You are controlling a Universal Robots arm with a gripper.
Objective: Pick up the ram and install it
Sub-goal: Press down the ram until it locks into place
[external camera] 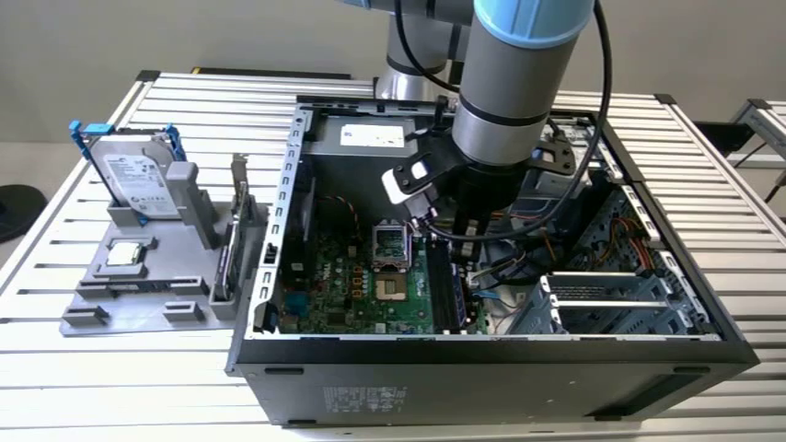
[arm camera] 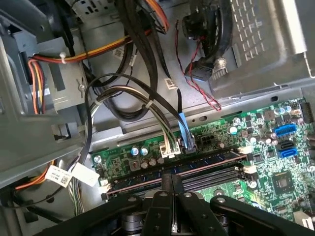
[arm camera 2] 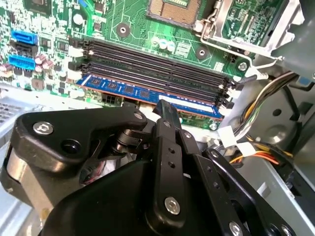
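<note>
Exterior view: arm reaching down into the open computer case (external camera: 285, 175), gripper (external camera: 457, 235) low over the green motherboard (external camera: 356, 285). Ram (external camera: 459, 293) standing edge-up in the slot bank just below it.

Second wrist view: matte black fingers, apparently pressed together, tips of the gripper (arm camera 2: 166, 105) resting on the top edge of the ram (arm camera 2: 128, 91). A thin blue stick with flat black chips, sitting in the slot nearest the gripper; the other slots (arm camera 2: 147, 56) long, dark, narrow and empty, with pale end latches (arm camera 2: 75, 50). Best pushed straight down, square to the slot, pressure centred so neither end rides high. Seating not confirmed from here.

First wrist view: gripper (arm camera: 172, 178) meeting the ram (arm camera: 206, 164) near mid-length. Soft bundled cables (arm camera: 147, 105) looping close behind. Worth keeping clear of them. Bare sheet-metal walls around, hard and sharp-edged.
</note>
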